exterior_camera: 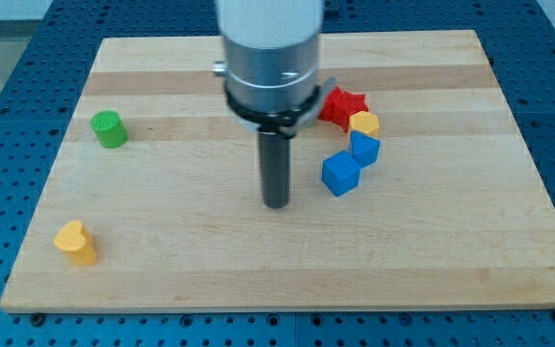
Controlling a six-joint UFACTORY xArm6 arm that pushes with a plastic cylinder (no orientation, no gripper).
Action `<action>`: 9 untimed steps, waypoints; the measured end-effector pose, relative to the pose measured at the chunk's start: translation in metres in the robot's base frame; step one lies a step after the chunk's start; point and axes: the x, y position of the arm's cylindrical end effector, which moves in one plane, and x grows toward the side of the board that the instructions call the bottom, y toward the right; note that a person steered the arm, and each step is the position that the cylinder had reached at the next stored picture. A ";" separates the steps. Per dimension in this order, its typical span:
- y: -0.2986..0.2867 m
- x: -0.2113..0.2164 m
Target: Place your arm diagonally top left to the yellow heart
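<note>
My tip [276, 202] stood on the wooden board [162, 270] near its middle, at the lower end of a straight dark rod that hung from a wide silver and white arm body at the view's top. The arm carried no gripper, so there was no open or closed state to tell; the rod touched no block.

Nearest to the tip, toward the view's right, sat a blue cube [340, 173]. Just above and right of it lay a second blue block [364, 147], whose shape I could not make out clearly; the two looked to be touching. Above that sat a small yellow block [363, 122], and beside it, toward the view's top left, a red star [341, 104], partly hidden behind the arm's body. These four formed a curved cluster.

Well apart, toward the view's left, stood a green cylinder [109, 128] near the board's left edge. The yellow heart [75, 242] lay in the board's lower left corner region, far from the tip, which stood up and to the right of it.
</note>
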 end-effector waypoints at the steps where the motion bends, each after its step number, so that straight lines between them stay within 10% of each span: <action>1: -0.042 0.000; 9: -0.222 -0.011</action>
